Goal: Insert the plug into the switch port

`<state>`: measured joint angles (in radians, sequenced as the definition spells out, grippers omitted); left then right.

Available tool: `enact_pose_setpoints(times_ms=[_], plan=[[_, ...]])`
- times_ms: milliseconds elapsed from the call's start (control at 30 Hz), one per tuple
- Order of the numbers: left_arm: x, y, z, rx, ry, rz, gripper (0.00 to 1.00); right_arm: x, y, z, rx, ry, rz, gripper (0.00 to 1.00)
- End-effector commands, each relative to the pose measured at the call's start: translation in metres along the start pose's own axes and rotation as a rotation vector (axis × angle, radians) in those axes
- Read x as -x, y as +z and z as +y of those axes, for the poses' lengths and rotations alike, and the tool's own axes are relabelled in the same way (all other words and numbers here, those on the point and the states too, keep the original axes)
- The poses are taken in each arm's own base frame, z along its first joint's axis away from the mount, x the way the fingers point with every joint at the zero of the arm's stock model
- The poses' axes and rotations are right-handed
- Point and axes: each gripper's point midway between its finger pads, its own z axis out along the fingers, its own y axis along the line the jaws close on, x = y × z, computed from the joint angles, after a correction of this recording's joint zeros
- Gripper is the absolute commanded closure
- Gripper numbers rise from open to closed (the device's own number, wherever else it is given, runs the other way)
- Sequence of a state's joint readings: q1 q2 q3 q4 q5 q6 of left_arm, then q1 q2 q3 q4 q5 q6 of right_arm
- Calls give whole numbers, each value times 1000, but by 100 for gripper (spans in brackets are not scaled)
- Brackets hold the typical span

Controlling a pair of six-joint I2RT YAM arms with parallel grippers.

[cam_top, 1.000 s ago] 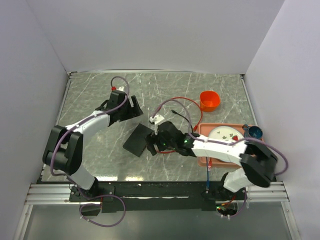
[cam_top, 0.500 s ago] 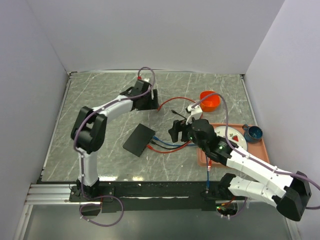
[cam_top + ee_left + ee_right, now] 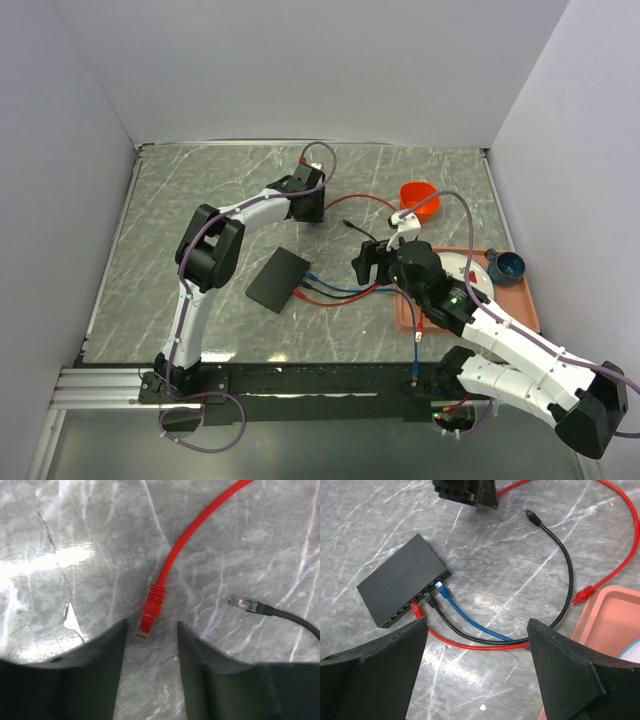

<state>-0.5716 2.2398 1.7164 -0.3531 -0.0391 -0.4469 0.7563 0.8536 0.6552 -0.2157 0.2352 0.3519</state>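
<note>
Your left claw (image 3: 151, 630) stands half-wide astride only the tip of the red plug (image 3: 150, 607), so a pinch could squirt it toward the black plug (image 3: 243, 603) at 3 o'clock, away from the switch port (image 3: 402, 611) on the box (image 3: 278, 280) at 7 o'clock; your right claw (image 3: 477, 625) hangs wide, empty.

Table (image 3: 260, 540) gleams like polished grey marble, glare and all; switch (image 3: 400, 582) is matt black, smooth; red plug (image 3: 151, 605) looks ribbed plastic, its tip possibly clear.
</note>
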Motion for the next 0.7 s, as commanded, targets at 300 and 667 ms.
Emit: enact_pose_setpoints(times_ms=[300, 667], plan=[[14, -10, 6, 30, -8, -40, 99, 0, -1, -7, -15, 23, -17, 11], [164, -174, 84, 159, -279, -477, 99, 17, -24, -16, -33, 40, -91, 11]])
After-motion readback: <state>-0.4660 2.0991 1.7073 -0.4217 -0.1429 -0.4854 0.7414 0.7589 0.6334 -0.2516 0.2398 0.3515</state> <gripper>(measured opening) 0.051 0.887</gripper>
